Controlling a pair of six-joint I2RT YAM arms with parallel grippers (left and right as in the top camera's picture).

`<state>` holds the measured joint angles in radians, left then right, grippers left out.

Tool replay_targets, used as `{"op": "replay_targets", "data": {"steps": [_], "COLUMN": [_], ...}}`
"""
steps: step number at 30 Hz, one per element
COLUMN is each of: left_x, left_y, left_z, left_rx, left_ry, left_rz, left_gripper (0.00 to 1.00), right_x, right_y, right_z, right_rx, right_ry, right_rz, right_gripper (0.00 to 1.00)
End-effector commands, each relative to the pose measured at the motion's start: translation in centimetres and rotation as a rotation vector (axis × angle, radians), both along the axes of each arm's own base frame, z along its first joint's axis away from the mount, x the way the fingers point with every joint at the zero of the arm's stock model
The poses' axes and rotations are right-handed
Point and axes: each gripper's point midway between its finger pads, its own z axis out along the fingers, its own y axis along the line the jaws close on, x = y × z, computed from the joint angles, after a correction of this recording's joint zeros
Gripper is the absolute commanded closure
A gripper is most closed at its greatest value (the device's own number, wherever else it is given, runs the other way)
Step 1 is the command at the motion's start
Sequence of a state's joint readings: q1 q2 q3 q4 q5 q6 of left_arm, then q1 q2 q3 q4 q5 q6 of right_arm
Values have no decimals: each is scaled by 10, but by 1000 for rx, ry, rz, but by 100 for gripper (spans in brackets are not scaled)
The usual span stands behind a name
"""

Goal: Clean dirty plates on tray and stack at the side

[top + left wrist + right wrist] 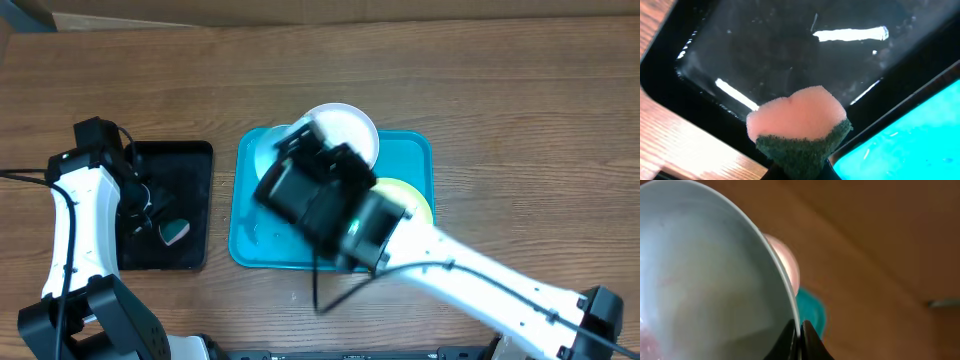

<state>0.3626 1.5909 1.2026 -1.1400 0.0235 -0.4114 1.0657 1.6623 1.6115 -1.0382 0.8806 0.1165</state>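
My right gripper point(800, 332) is shut on the rim of the light blue plate point(705, 275) and holds it tilted above the turquoise tray point(250, 240). Faint reddish smears show on its face. From overhead the arm hides most of this plate point(268, 148). The white plate point(350, 125) lies at the tray's far edge and shows blurred in the right wrist view point(787, 262). The yellow-green plate point(415, 195) lies at the tray's right side, half under the arm. My left gripper point(800, 172) is shut on a pink and green sponge point(800, 122) over the black tray point(790, 50).
The black tray point(185, 160) lies left of the turquoise tray, a narrow strip of wooden table between them. The turquoise tray's corner shows in the left wrist view point(910, 140). The right arm point(470, 280) crosses the table's front right.
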Motion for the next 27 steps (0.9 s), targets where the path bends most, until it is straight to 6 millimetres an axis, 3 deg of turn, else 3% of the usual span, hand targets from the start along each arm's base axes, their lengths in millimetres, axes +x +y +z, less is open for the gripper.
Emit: {"op": "replay_targets", "data": {"steps": [1,6,11,27], "left_x": [2,4,3,4], "left_y": [-3,-2,-2,-2], "left_z": [-1,-1,-1,0], "left_rx": [-24,-21,-21,-20], "left_ry": [-16,-23,-22,-25], "left_rz": [-16,-16,-19,-19], "left_gripper": [96,95,96,96], "right_x": [-8,-33,-44,-37], "right_y": [-4,25,43,38], "right_z": [63,94,105,107], "right_rx": [-147,-225,-276,-203], "right_ry": [-294,-422,-445,-457], "right_rz": [-49,20,93,41], "right_gripper": [96,96,96,96]}}
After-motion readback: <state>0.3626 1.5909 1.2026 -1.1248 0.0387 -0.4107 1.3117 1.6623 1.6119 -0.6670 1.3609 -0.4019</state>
